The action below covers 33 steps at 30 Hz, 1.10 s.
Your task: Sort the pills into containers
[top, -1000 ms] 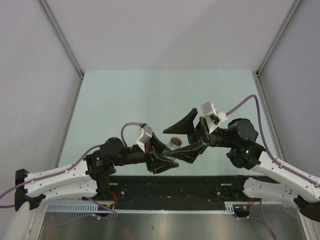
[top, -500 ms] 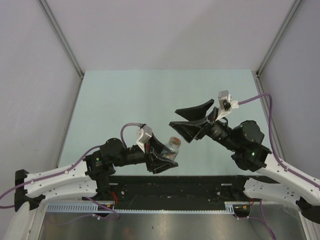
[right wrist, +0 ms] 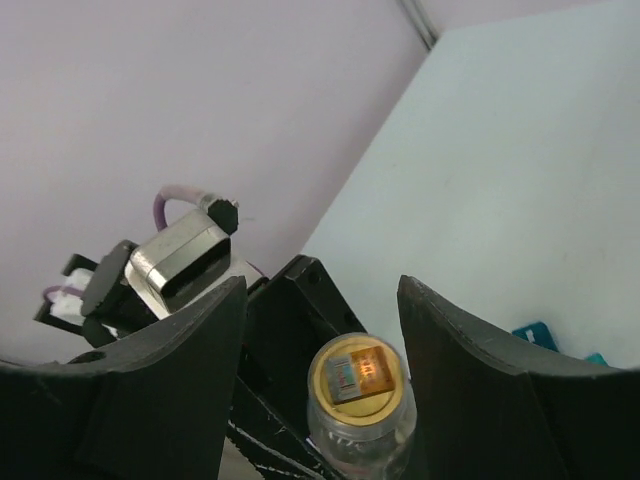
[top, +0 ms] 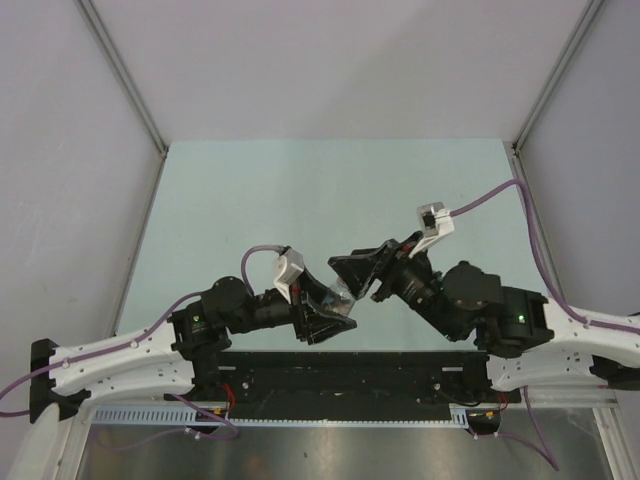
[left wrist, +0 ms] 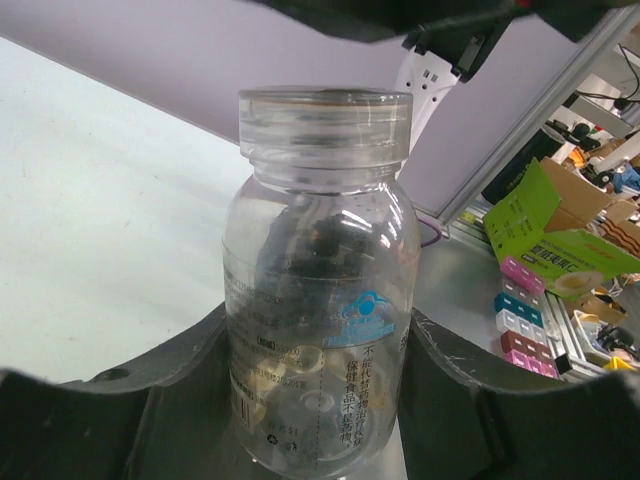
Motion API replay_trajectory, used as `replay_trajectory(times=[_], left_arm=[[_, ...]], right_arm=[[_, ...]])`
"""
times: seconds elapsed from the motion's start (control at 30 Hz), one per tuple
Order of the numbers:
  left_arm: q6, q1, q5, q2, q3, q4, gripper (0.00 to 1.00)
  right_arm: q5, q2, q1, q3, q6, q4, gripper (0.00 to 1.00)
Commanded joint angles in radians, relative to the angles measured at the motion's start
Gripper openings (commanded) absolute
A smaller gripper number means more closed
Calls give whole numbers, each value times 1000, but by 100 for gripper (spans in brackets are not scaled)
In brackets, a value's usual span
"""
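My left gripper (top: 335, 305) is shut on a small clear bottle (top: 345, 293) with a tan top and holds it tilted near the table's front edge. In the left wrist view the bottle (left wrist: 320, 280) fills the gap between the fingers, with a few pale pills at its bottom. My right gripper (top: 364, 276) is open, right at the bottle's top. In the right wrist view the tan cap (right wrist: 360, 385) sits between the spread fingers (right wrist: 190, 380), not touched. A scrap of teal-blue (right wrist: 530, 333), perhaps the pill box, peeks past the right finger; it is hidden in the top view.
The pale green table (top: 300, 190) stretches behind both arms, with grey walls on three sides. Beyond the table's right edge, in the left wrist view, are a green carton (left wrist: 555, 235) and stacked pink and teal boxes (left wrist: 520, 300).
My right gripper swung away to the back right with its jaws open, then came back down and left to the bottle's top. The left gripper has kept the bottle in place.
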Motion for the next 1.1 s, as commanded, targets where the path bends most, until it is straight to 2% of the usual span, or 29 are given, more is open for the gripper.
replay_trajectory(times=[0.0, 0.13, 0.27, 0.67, 0.87, 1.07], left_arm=[[-11, 5, -16, 6, 11, 28, 0], [-11, 5, -16, 9, 12, 28, 0], [-11, 3, -18, 3, 12, 26, 0], [-15, 5, -16, -2, 5, 26, 1], [-15, 5, -18, -3, 6, 26, 0], [-15, 5, -15, -3, 6, 26, 0]], right_arm=[[355, 99, 151, 101, 40, -150, 66], [499, 164, 216, 136, 3, -161, 66], [578, 191, 242, 145, -11, -168, 66], [561, 173, 237, 144, 58, -216, 67], [475, 162, 199, 144, 148, -271, 67], [435, 161, 185, 141, 167, -283, 58]])
